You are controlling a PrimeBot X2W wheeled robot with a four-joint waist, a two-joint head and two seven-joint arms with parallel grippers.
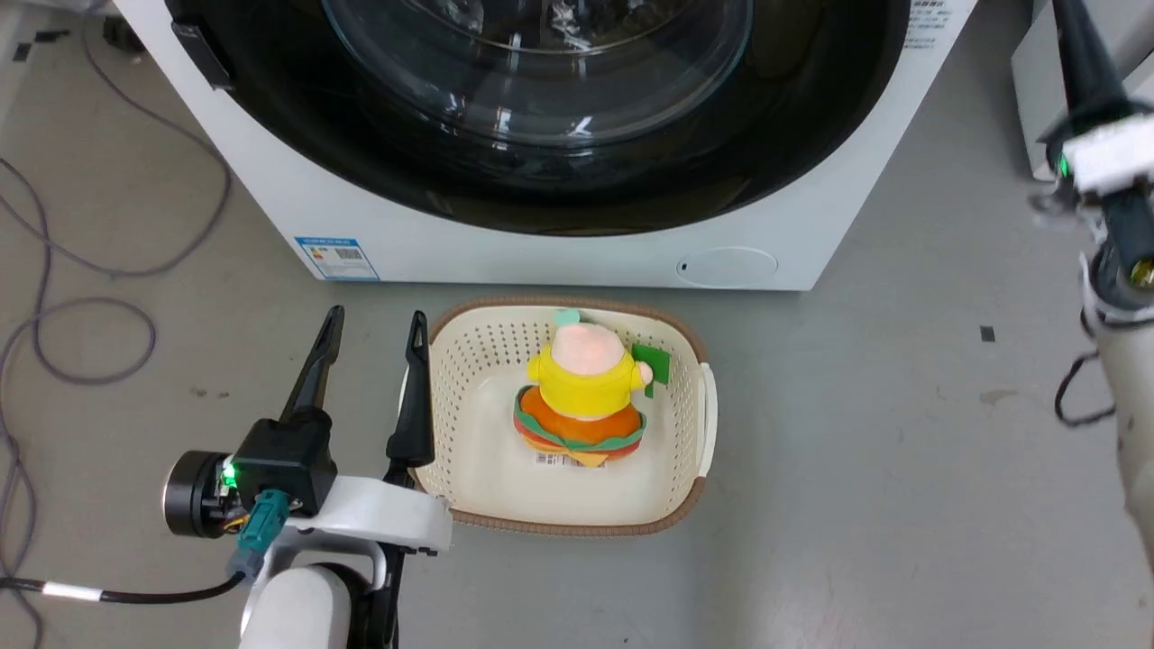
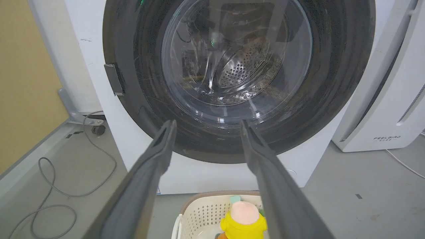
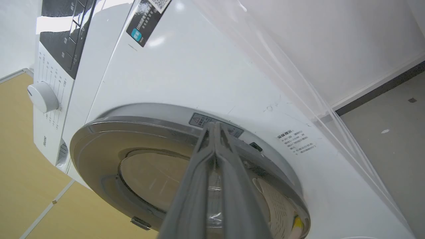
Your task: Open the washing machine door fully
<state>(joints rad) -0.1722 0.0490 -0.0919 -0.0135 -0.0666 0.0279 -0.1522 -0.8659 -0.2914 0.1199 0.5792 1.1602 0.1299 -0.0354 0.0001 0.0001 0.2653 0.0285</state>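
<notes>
Though squarely facing the washing machine [image 1: 505, 257], touches nothing with the left hand [image 1: 377, 315]: holds its two dark fingers [image 1: 415, 397] wide apart and empty, low over the grey floor [image 1: 856, 451], just beside the left rim of a cream basket [image 1: 577, 527]. Aims them, in the left wrist view, toward the lower part of the washing machine door [image 2: 239, 76], well short of it. Finds that door, a glossy black disc with a clear bulging centre, lying against the white front and apparently closed, with a small grey tab [image 2: 114, 79] at its left edge. Shows perforated steel through the glass. Lifts the right hand [image 3: 215, 125] high on the right side, fingers [image 3: 199, 186] pressed together on nothing, tips at the door's silvery rim beside a warning sticker [image 3: 198, 120]; cannot tell whether touching it. In the basket, on the floor just before the washer: an upright plush toy [image 1: 584, 388] in yellow, orange and green. Low on the washer's front, at its left corner: a small blue label [image 1: 336, 257]. To the right of the washer, in the left wrist view: a white appliance [image 2: 391, 99].
</notes>
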